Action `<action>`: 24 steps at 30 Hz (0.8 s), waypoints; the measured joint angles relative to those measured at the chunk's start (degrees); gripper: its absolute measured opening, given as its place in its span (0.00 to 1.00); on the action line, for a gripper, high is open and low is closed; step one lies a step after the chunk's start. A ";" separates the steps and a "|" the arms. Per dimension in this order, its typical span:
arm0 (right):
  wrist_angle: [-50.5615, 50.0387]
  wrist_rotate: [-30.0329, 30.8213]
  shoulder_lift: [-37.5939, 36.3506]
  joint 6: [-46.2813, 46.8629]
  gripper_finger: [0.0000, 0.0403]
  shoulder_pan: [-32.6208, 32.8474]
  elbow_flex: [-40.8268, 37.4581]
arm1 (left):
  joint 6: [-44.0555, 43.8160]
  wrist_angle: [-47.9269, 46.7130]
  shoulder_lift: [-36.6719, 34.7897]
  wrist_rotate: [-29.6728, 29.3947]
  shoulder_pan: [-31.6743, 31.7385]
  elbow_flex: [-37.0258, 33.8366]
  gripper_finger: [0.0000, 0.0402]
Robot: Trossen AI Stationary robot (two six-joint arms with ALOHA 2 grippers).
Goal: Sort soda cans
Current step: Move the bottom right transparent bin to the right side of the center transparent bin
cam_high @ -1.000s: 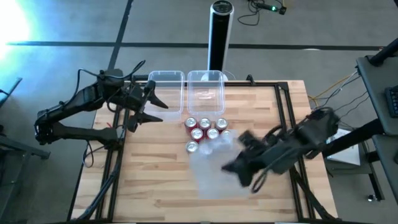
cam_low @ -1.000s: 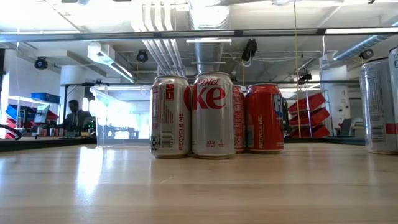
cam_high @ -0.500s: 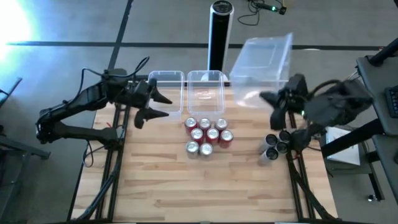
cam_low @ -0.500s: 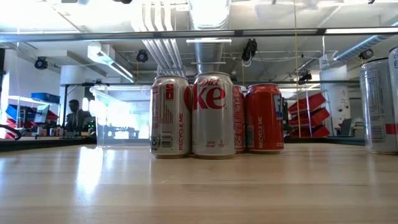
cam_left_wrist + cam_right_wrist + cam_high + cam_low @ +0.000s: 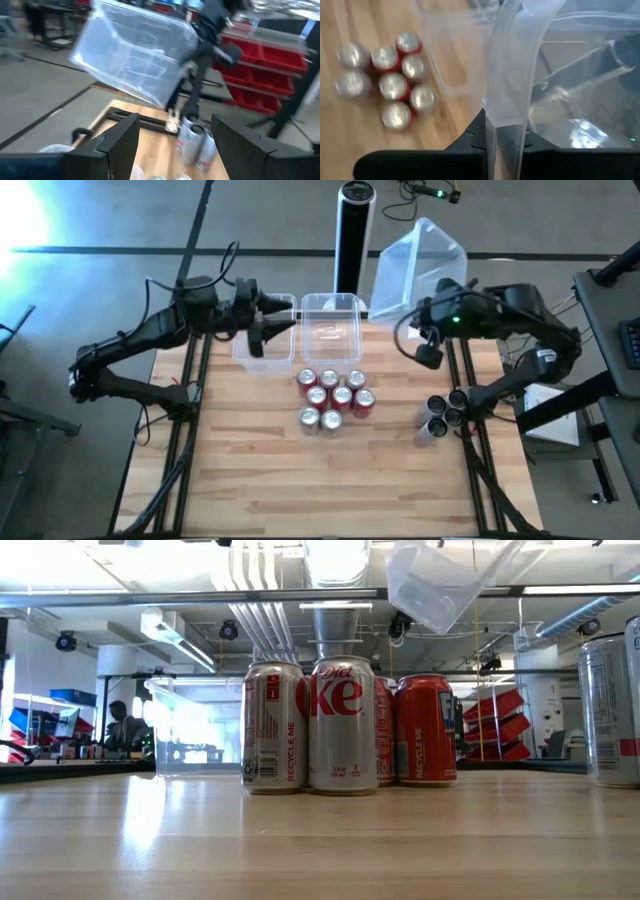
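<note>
At mid-worktop the red and silver cans sit clustered, with silver cans near the right edge. Overhead, the right gripper, clamped on a clear tub, has swung it up and back, uncovering them. Over the rear tubs, the left gripper has advanced, part-open and empty, just behind the cluster.

Workshop: exposed ceiling ducts, red parts bins.
</note>
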 joint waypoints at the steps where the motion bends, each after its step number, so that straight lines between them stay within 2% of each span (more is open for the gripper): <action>1: 0.06 -1.54 -0.23 -2.22 0.03 -1.77 -1.56 | -0.34 0.00 0.82 -0.79 -0.06 0.97 0.58; 4: 0.04 -5.89 -0.17 -6.68 0.03 -5.98 -6.12 | -0.72 -0.25 3.10 -1.15 -0.07 3.46 0.58; 11: -0.05 -9.35 -0.01 -10.68 0.03 -9.76 -19.68 | 1.40 -0.98 5.69 -1.11 -0.09 7.43 0.58; 18: 5.40 -8.84 2.17 -15.61 0.03 -10.47 -31.25 | 6.59 -3.65 2.40 -1.11 -0.09 9.53 0.58; 24: 12.34 -9.76 5.18 -17.50 0.03 -11.13 -36.01 | 8.52 -5.70 -0.92 -1.13 -0.04 8.99 0.58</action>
